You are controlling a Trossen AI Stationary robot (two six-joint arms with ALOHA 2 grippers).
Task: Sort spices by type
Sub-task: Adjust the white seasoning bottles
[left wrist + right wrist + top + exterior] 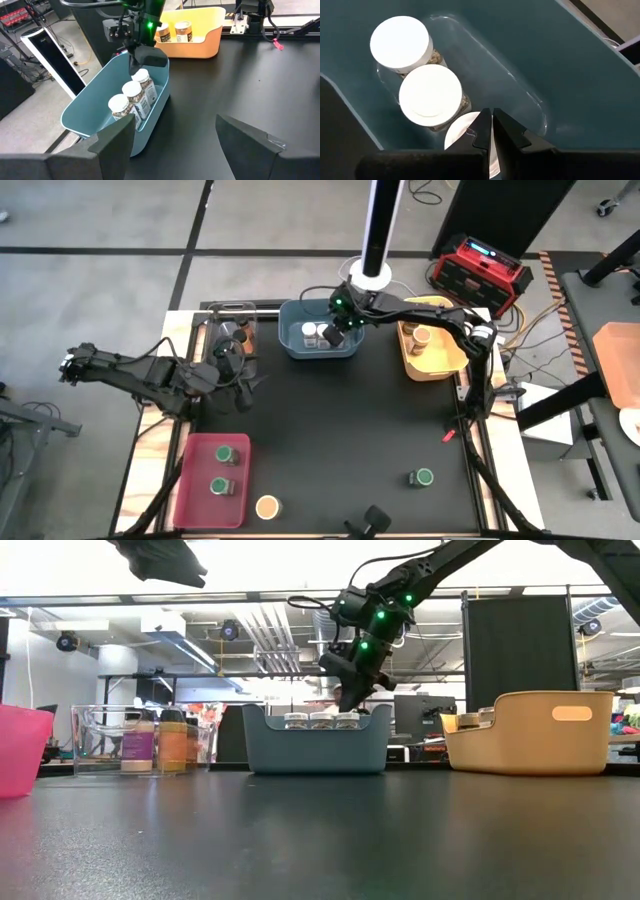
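While our right gripper [492, 131] is hovering clenched and empty over three white jars [134, 93] in the blue bin [318, 340] at the table's far edge, our left gripper [172, 145] is waiting spread, empty. Next we're probably still working over the white jars in the blue bin.

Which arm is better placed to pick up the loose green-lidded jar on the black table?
Probably the right. The small green-lidded jar stands on the right arm's side. The right gripper, shut, is over the blue plastic bin; the left gripper is open but farther away.
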